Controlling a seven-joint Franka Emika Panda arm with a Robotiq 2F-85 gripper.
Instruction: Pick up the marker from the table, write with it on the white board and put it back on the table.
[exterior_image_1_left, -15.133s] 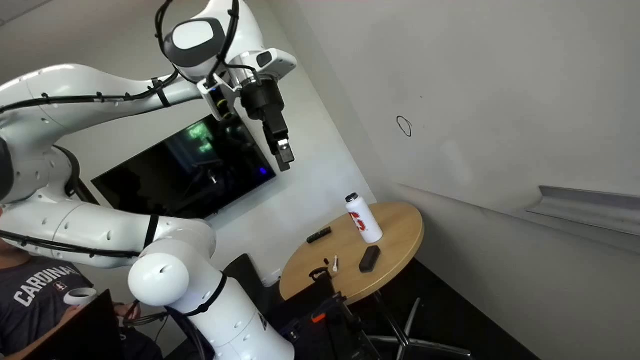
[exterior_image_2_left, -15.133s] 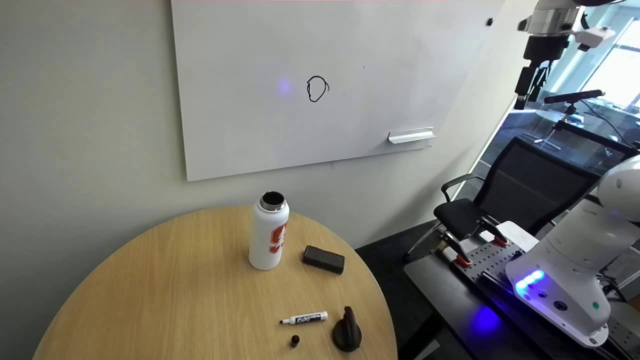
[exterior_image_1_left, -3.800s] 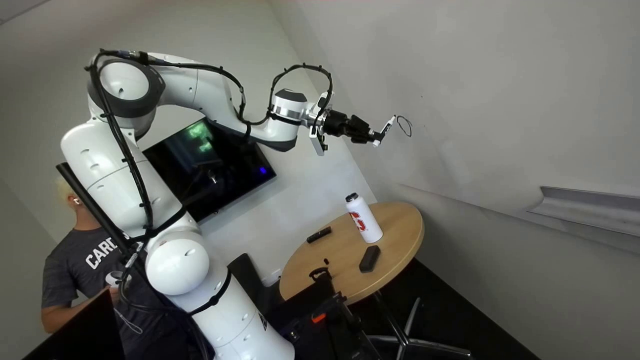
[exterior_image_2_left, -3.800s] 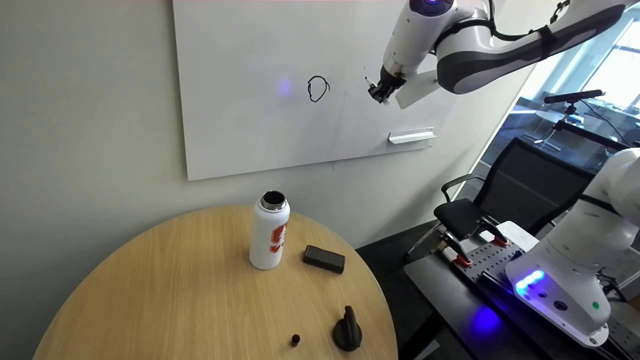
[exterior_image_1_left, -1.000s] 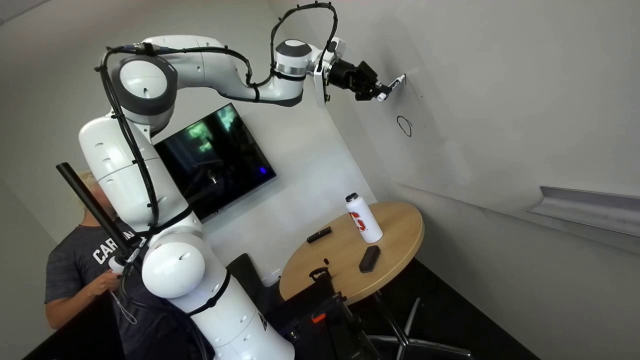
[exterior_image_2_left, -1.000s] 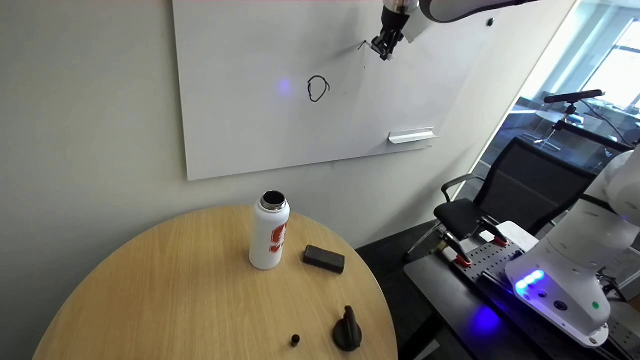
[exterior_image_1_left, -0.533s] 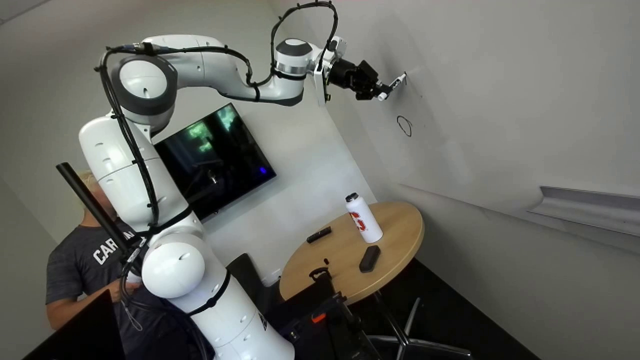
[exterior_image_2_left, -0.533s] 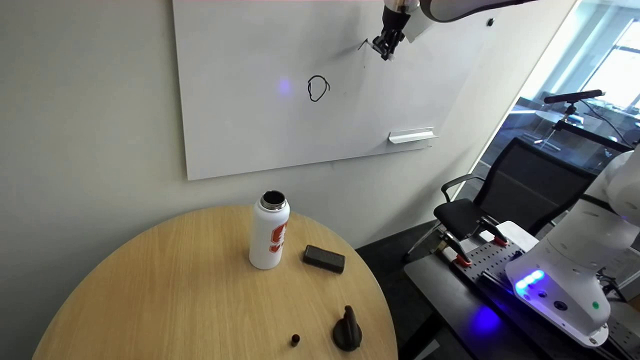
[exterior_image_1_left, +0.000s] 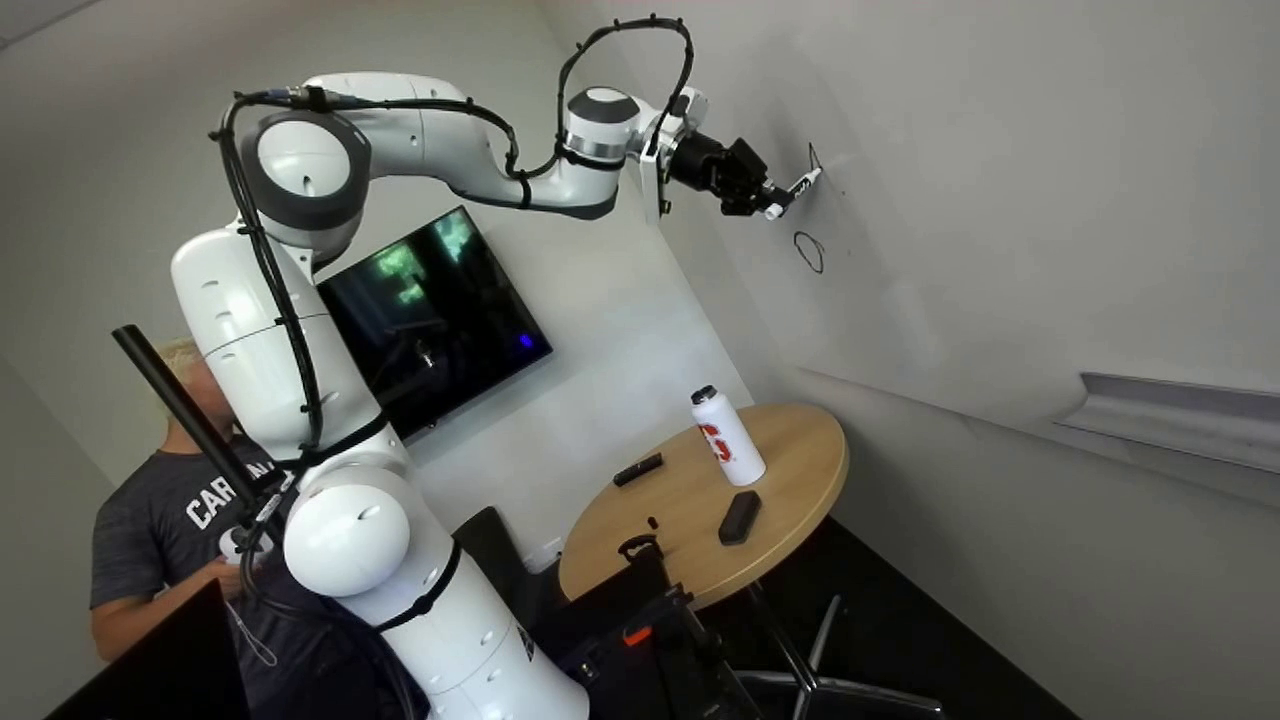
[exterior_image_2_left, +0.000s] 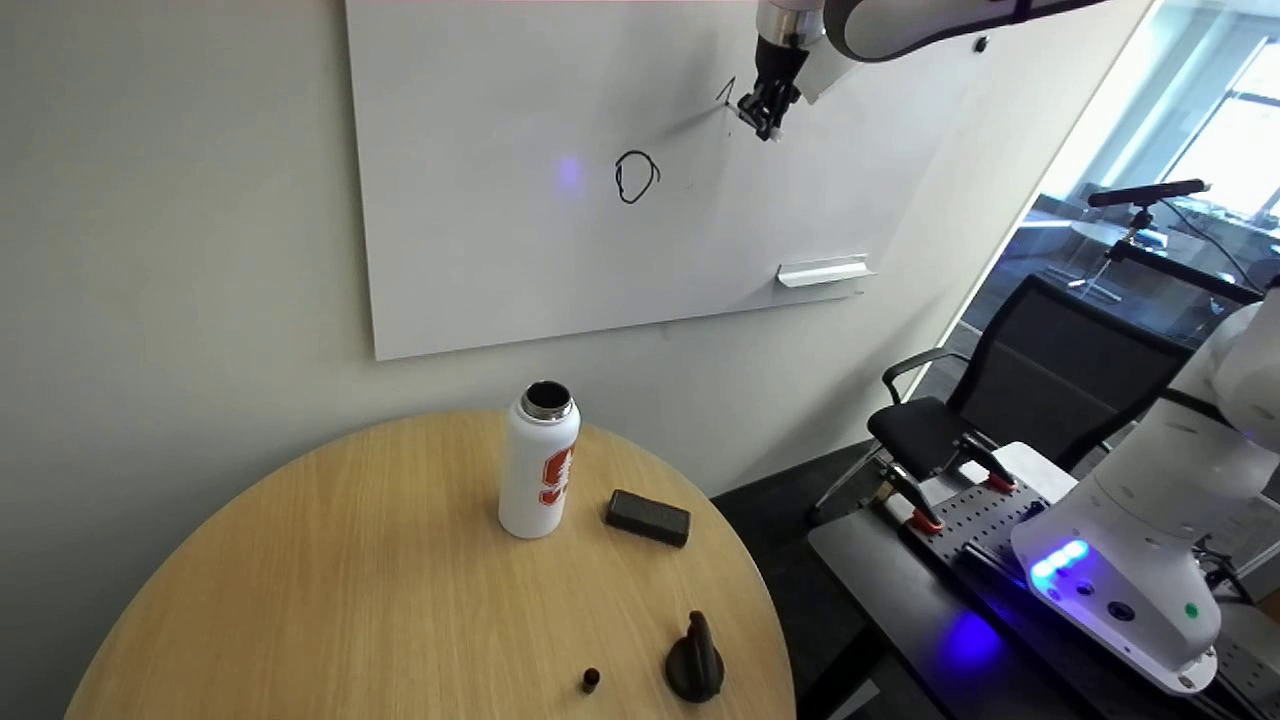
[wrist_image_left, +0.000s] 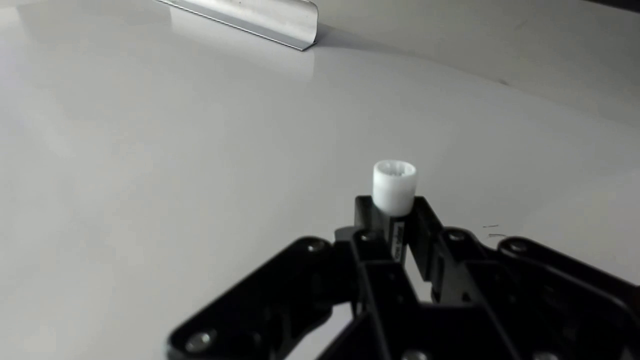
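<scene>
- Whiteboard (exterior_image_2_left: 520, 260), before my gripper (wrist_image_left: 394, 212): write with light, even pressure, travelling parallel to its face; lower edge well below me, sliding room between.
- Round wooden table (exterior_image_2_left: 330, 560), well below me: resting place for afterwards.
- Metal tray (exterior_image_2_left: 825, 272), below me near the board's lower edge: pass wide when descending.
- Robotiq gripper: narrow, pinching my dry-erase marker (wrist_image_left: 394, 192).
- Said marker: slanted, tip at the board, contact probable; preserve that slant.
- Inked oval (exterior_image_2_left: 618, 180), lower and to one side of me: avoid.
- Peaked ink stroke (exterior_image_2_left: 725, 88), running to the tip: apparently the line in hand.
</scene>
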